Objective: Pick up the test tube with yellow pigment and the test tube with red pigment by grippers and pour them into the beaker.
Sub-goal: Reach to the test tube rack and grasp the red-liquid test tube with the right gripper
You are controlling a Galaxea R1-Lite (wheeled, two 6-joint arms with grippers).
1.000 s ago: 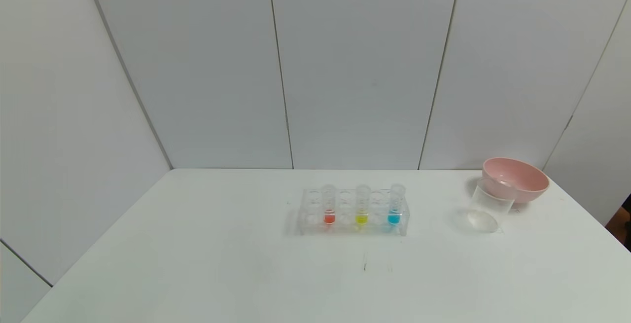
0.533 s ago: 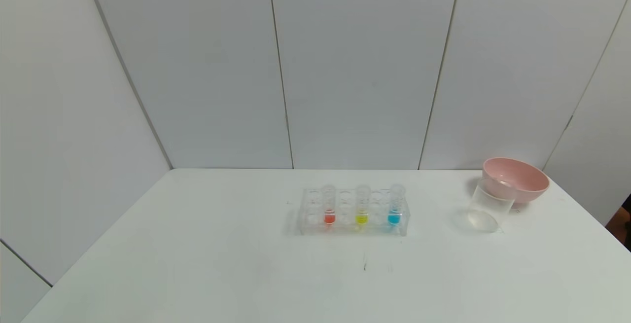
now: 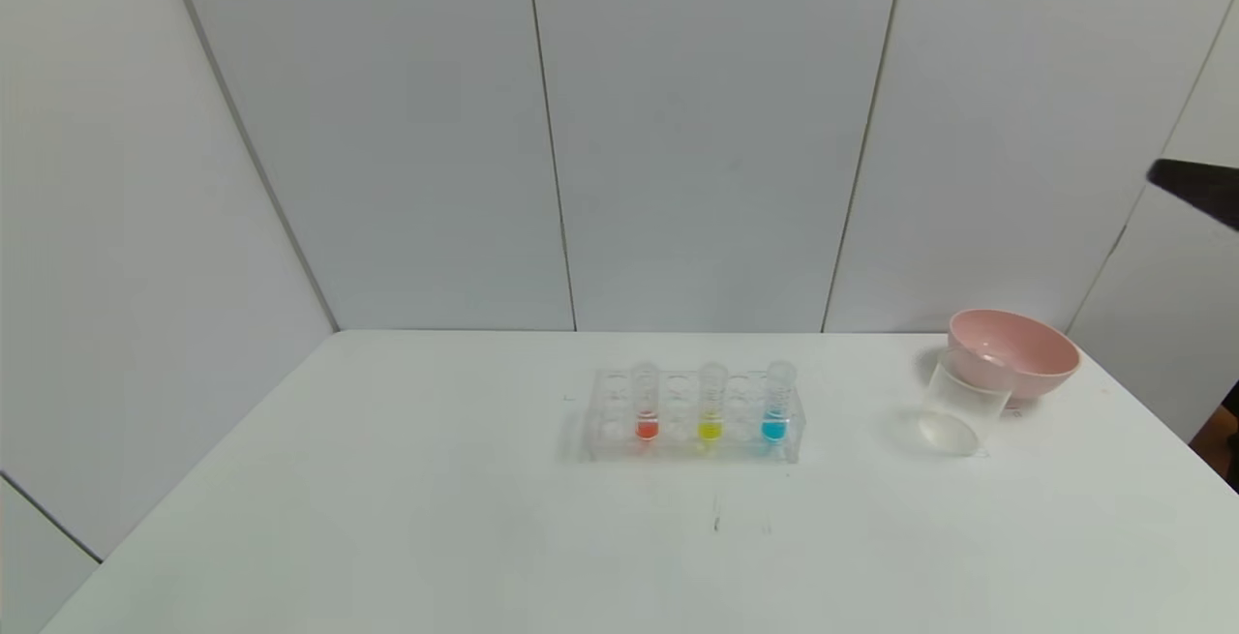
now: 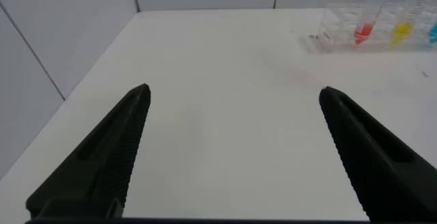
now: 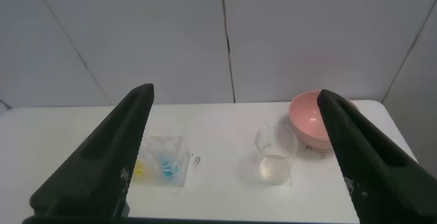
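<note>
The test tube with red pigment [image 3: 647,404] and the test tube with yellow pigment [image 3: 711,402] stand upright in a clear rack [image 3: 602,419] at mid table, beside a blue tube [image 3: 776,402]. The clear beaker [image 3: 956,409] stands to the right, in front of the pink bowl. My right gripper [image 5: 235,94] is open and empty, high above the table's right side; one black finger [image 3: 1196,187] shows at the head view's right edge. My left gripper [image 4: 233,91] is open and empty over the near left of the table, with the red tube [image 4: 364,30] and yellow tube [image 4: 403,28] far off.
A pink bowl [image 3: 1012,351] sits at the far right, touching or just behind the beaker. The white table [image 3: 387,518] is walled by grey panels at the back and left. In the right wrist view the beaker [image 5: 275,154], bowl [image 5: 306,118] and rack [image 5: 164,168] lie below.
A black finger of my right gripper has come into the head view at the upper right edge. The tubes, rack, beaker and bowl have not moved.
</note>
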